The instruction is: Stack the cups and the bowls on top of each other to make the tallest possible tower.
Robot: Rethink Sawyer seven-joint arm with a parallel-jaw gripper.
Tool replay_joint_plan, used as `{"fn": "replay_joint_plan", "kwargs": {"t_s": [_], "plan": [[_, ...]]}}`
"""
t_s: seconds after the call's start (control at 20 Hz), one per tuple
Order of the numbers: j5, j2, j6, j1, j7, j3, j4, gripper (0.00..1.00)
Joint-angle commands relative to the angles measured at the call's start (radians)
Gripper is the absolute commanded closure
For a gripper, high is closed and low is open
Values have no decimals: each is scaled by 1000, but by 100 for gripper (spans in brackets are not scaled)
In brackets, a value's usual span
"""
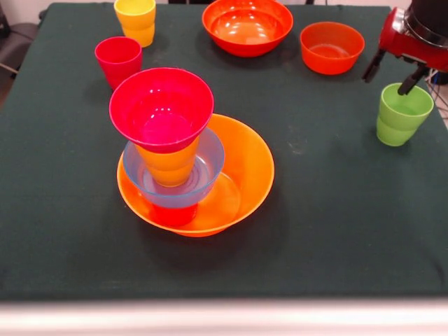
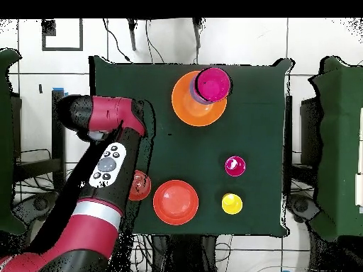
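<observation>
— Green plastic, is that the next piece?

— Yes. Nearest the camera stands the tower (image 1: 183,164): the wide orange plastic bowl (image 1: 245,168) at the base, a light blue bowl (image 1: 206,164) above it, an orange tumbler (image 1: 168,162), and a magenta bowl (image 1: 161,106) on top. Farther back, at the dark green worktop (image 1: 329,210) edge, the upright green plastic tumbler (image 1: 402,113) sits directly below my fingers (image 1: 393,75).

— And your fingers?

— Spread apart, holding nothing; one tip hangs just over the tumbler's rim, the other outside it. Its long axis is vertical, so I judge a straight descent.

— Beyond that?

— A crimson tumbler (image 1: 117,59), a yellow tumbler (image 1: 136,19), and two red-orange bowls (image 1: 246,25), well apart.
</observation>
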Motion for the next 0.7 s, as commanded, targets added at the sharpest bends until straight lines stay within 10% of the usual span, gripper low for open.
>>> {"fn": "replay_joint_plan", "kwargs": {"t_s": [0.05,0.7], "plan": [[-10,-57,3,-29,143,88,76,0],[-19,-76,-117,9,146,117,192,0]]}}
